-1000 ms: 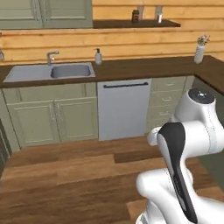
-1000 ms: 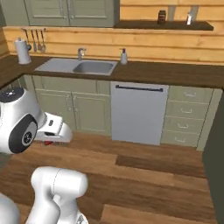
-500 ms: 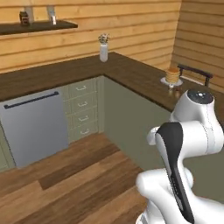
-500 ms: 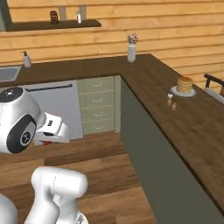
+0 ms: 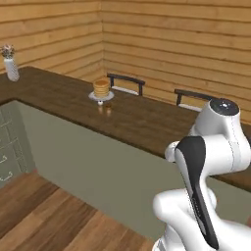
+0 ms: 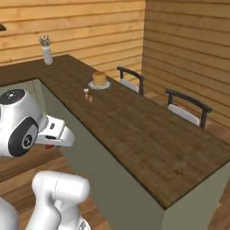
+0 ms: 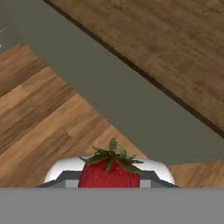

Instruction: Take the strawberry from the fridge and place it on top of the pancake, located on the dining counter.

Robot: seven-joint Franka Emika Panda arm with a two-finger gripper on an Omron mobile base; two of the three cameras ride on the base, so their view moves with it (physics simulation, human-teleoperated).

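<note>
The strawberry (image 7: 109, 172), red with green leaves on top, sits between my fingers in the hand view, and my gripper (image 6: 51, 143) is shut on it, held low in front of the robot's body over the wooden floor. The pancake (image 5: 101, 88) (image 6: 99, 79) is a golden stack on a small white plate, standing on the dining counter (image 5: 147, 122) (image 6: 148, 130) well away from the gripper. In the hand view the dining counter's (image 7: 175, 48) dark top and pale green side lie ahead. The fridge is out of view.
Two small shakers (image 5: 104, 104) (image 6: 87, 92) stand just in front of the pancake. A vase with flowers (image 5: 10, 67) (image 6: 46, 53) stands at the counter's far end. Dark-backed stools (image 5: 126, 82) (image 6: 188, 110) line the counter's far side. Wooden floor (image 5: 44, 215) lies below.
The whole picture has swung from the sink wall to the dining counter, so the base has turned. The arm keeps its folded pose and the gripper stays shut on the strawberry.
</note>
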